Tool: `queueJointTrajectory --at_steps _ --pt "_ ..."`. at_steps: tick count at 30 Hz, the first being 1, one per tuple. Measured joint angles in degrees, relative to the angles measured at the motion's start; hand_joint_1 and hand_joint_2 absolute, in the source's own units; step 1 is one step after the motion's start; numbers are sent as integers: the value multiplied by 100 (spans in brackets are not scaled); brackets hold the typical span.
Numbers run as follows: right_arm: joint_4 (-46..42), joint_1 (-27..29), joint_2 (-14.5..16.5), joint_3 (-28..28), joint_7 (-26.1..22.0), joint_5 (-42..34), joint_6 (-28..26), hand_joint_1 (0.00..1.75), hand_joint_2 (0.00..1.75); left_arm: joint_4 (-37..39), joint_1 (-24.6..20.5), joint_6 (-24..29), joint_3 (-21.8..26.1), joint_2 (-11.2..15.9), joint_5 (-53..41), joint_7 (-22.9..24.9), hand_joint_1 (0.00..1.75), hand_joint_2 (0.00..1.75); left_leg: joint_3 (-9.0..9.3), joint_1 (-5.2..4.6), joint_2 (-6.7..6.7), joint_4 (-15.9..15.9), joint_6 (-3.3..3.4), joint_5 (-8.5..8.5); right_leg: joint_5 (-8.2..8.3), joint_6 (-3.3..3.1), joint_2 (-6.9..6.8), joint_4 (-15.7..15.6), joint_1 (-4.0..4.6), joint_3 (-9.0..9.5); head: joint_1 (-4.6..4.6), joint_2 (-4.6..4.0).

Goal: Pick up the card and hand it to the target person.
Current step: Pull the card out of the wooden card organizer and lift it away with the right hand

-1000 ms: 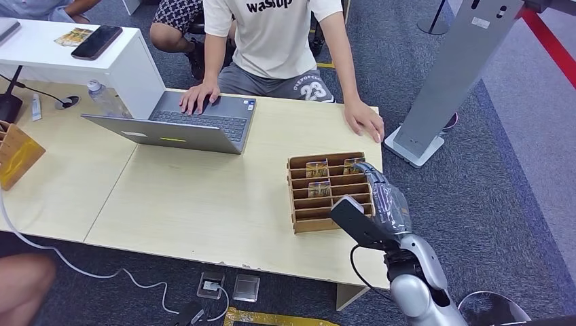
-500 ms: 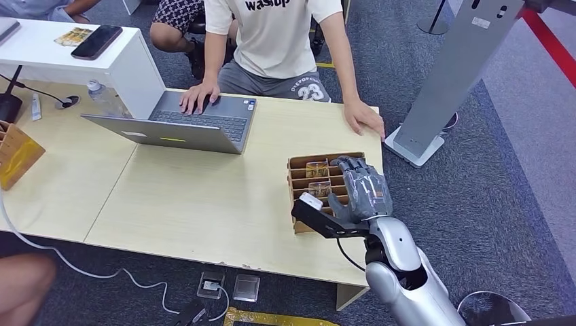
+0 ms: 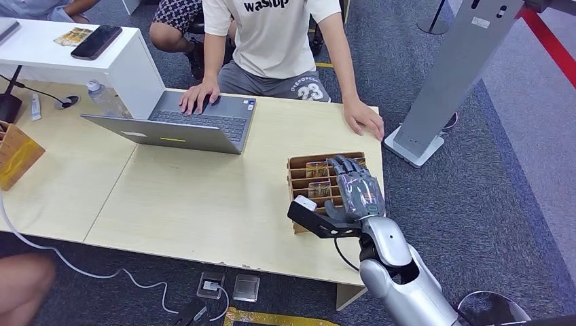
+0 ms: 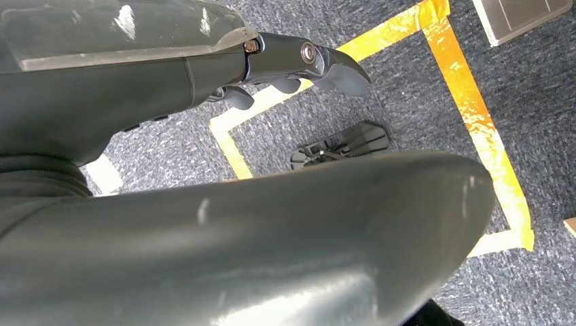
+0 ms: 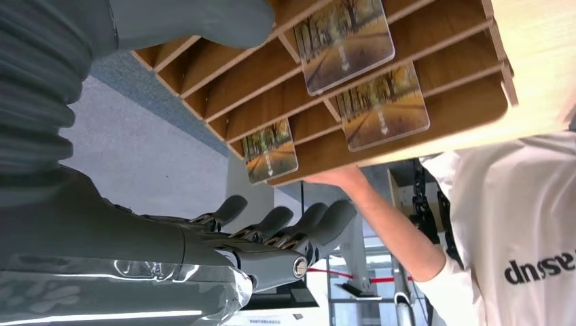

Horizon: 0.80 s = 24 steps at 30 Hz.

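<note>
Card [image 3: 353, 165] stands upright in the rack [image 3: 299, 187] at right centre, under the right hand [image 3: 356, 190], whose spread fingers [image 3: 343, 165] hold nothing

An office or demo room around me, grey carpet [image 3: 502, 156] with yellow floor tape [image 4: 475, 129], my pale wooden desk [image 3: 204, 197], an open laptop [image 3: 183, 125] under a seated person's hand [image 3: 198, 96], a phone [image 3: 96, 42] on a white stand [image 3: 129, 64], red barrier strip [image 3: 550, 41]

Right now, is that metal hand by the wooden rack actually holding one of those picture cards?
No, nothing is held. The right hand hovers over the card rack with its fingers apart, and the cards sit in their slots.
</note>
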Motion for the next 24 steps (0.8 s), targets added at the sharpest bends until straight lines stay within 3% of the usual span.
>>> queueJointTrajectory --at_steps 24 --pt "617 -36 52 250 -11 -126 -18 48 175 0 21 2 -1 2 -30 -1 0 0 0 0 0 0 0 0 0 0 0 0 0 0 1 0"
